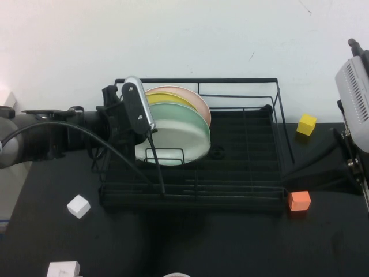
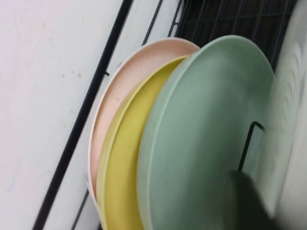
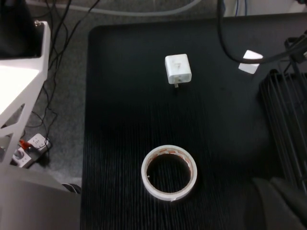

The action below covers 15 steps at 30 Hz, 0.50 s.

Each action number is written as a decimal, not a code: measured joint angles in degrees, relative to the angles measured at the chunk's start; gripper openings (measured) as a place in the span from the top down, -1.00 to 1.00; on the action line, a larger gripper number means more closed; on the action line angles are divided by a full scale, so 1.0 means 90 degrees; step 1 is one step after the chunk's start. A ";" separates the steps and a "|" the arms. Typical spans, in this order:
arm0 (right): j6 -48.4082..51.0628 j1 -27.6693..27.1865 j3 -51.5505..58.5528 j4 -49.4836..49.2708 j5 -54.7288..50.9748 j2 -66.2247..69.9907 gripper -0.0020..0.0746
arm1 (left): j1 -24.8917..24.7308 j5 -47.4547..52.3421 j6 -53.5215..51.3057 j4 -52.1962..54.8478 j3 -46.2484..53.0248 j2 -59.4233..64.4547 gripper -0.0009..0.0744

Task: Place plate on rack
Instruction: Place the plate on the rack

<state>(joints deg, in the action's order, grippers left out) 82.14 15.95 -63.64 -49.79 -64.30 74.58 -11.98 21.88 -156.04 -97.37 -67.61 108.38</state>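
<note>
High view: the left gripper (image 1: 128, 128) is parked over the left end of the rack (image 1: 242, 81), pressed right up against the plates, and whether it's clamped or loose honestly can't be told. The plate (image 1: 173, 151) is seen standing on edge in the rack, frontmost, just ahead of the mint green plate (image 1: 187, 122), yellow plate (image 1: 167, 98) and pink plate (image 1: 187, 93). The right gripper (image 3: 276, 199) is held up off the table's right side, above a tape roll (image 3: 169, 172); it's shut and empty
</note>
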 joint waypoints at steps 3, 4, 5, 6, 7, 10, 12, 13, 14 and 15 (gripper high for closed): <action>0.0000 0.0000 0.0000 0.0000 -0.0026 0.0000 0.95 | 0.0000 -0.0040 0.0091 -0.0012 0.0000 0.0000 0.02; 0.0000 0.0000 0.0000 0.0000 -0.0026 0.0000 0.95 | 0.0000 -0.0050 0.0144 -0.0012 0.0000 0.0000 -0.12; 0.0000 0.0000 0.0000 0.0000 -0.0026 0.0000 0.95 | 0.0000 -0.0050 0.0239 -0.0012 0.0000 -0.0028 -0.22; 0.0000 0.0000 0.0000 0.0000 -0.0026 0.0000 0.95 | -0.0013 -0.0050 0.0325 -0.0012 0.0000 -0.0066 -0.28; 0.0000 0.0000 0.0000 0.0000 -0.0026 0.0000 0.95 | -0.0027 -0.0050 0.0470 -0.0012 0.0000 -0.0139 -0.31; 0.0000 0.0000 0.0000 0.0010 -0.0026 0.0000 0.95 | -0.0081 -0.0050 0.0938 -0.0012 0.0000 -0.0487 -0.27; -0.0016 0.0000 0.0000 0.0129 -0.0026 -0.0014 0.95 | -0.0109 -0.0193 0.1306 -0.0024 0.0000 -0.0806 -0.18; -0.0077 0.0000 0.0000 0.0271 -0.0005 -0.0029 0.95 | -0.0119 -0.0308 0.1560 -0.0024 0.0000 -0.1002 -0.11; -0.0224 0.0000 0.0000 0.0494 0.0020 -0.0062 0.95 | -0.0119 -0.0482 0.1857 -0.0024 0.0000 -0.1206 -0.02; -0.0450 0.0000 0.0000 0.0823 0.0043 -0.0094 0.95 | -0.0124 -0.0664 0.2126 -0.0024 0.0000 -0.1426 0.09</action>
<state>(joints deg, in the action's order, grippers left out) 78.09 15.95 -63.64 -42.39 -63.91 73.73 -13.09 15.90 -136.91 -97.58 -67.61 95.55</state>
